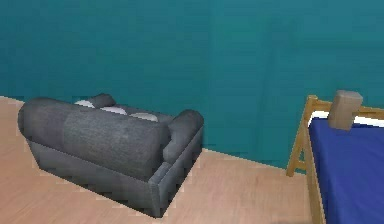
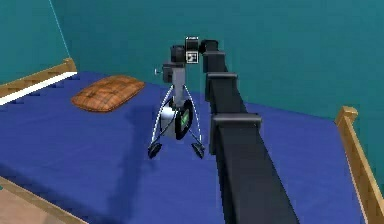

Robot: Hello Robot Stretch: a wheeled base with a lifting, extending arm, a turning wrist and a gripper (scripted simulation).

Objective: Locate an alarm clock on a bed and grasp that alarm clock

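In the arm side view a bed with a blue cover (image 2: 70,150) and a wooden frame spreads across the picture. The dark arm (image 2: 240,140) reaches out over it. At the arm's far end the gripper (image 2: 177,151) points down, its thin fingers (image 2: 158,140) on either side of a small round thing with a dark, green-centred face (image 2: 181,120), shaped like an alarm clock. The blue cover lies right behind it, so I cannot tell whether the gripper holds it. The bed's corner (image 1: 350,165) appears at the forward view's right edge.
An orange-brown checked pillow (image 2: 108,93) lies on the bed's far left. A grey sofa (image 1: 105,140) with pale cushions stands on the wood floor in the forward view. A brownish block (image 1: 345,108) sits at the bed's wooden corner post. Teal walls stand behind.
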